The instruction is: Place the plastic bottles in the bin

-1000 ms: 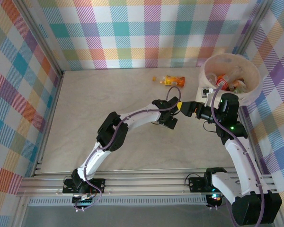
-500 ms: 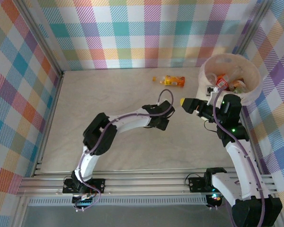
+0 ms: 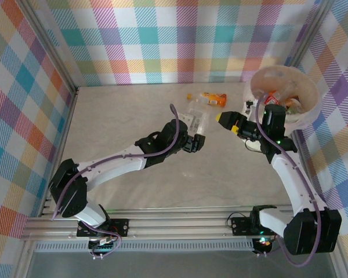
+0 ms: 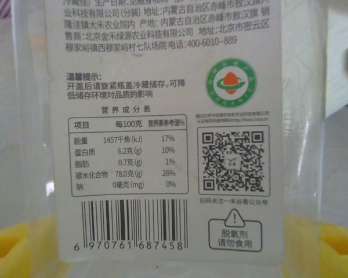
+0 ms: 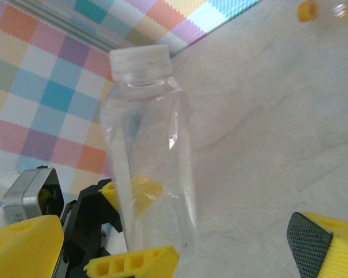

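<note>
**Bottle held between two arms.** Tabletop [image 3: 122, 116] with the bin [image 3: 281, 74] at the far right corner. Its lined interior holds several bottles [image 3: 291, 105], partly hidden behind the right arm. The left gripper [image 3: 196, 141] is closed on the lower part of a clear bottle [image 5: 151, 150], white cap on and apparently empty, held between the arms and short of the bin. The right gripper [image 3: 229, 123] is spread wide and empty, just beside it.

Likely hazards:
- The thin, smooth wall may slip or buckle under so low a grip.
- In a hand-over, the right gripper's fingers could strike the left's.
- An early release would drop the bottle.

An orange bottle [image 3: 214, 99] lies near the far wall.
</note>
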